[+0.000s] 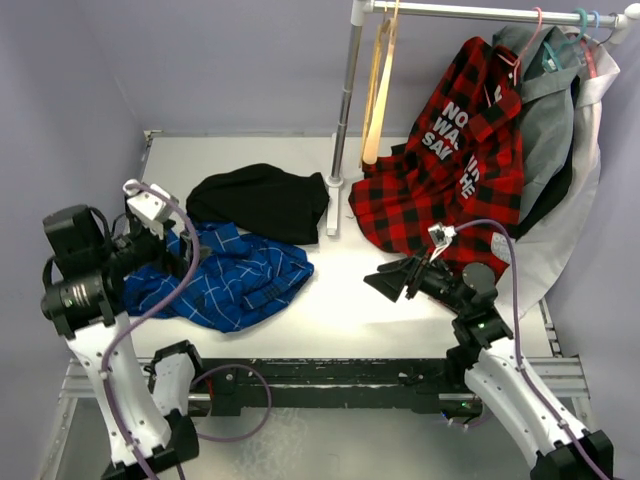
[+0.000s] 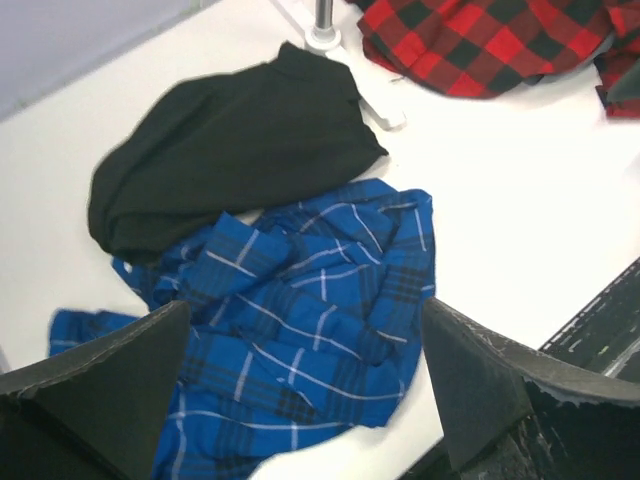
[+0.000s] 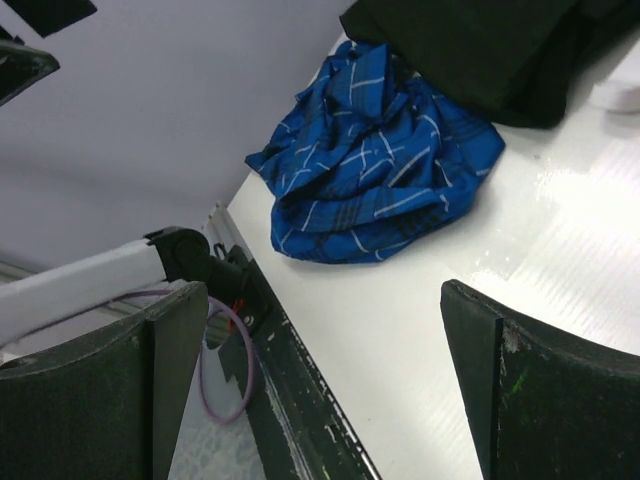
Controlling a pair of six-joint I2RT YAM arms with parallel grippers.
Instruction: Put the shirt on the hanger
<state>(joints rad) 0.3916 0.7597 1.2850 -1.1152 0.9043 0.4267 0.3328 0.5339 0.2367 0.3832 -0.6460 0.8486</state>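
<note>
The bright blue checked shirt point(image 1: 235, 278) lies crumpled on the white table at the front left; it also shows in the left wrist view point(image 2: 300, 290) and the right wrist view point(image 3: 375, 170). The pale tan hanger point(image 1: 379, 85) hangs with others alike on the rail at the back. My left gripper point(image 1: 172, 262) is open and empty high above the shirt's left part, its fingers point(image 2: 480, 390) spread over the cloth. My right gripper point(image 1: 392, 280) is open and empty above bare table right of the shirt, its fingers point(image 3: 540, 390) wide apart.
A black garment point(image 1: 262, 202) lies behind the shirt. A red-and-black plaid shirt point(image 1: 450, 165) and a grey garment point(image 1: 550, 130) hang from the rail point(image 1: 480, 12) at the right. The rail's pole point(image 1: 345, 110) stands mid-table. The table's front edge point(image 3: 310, 400) is near.
</note>
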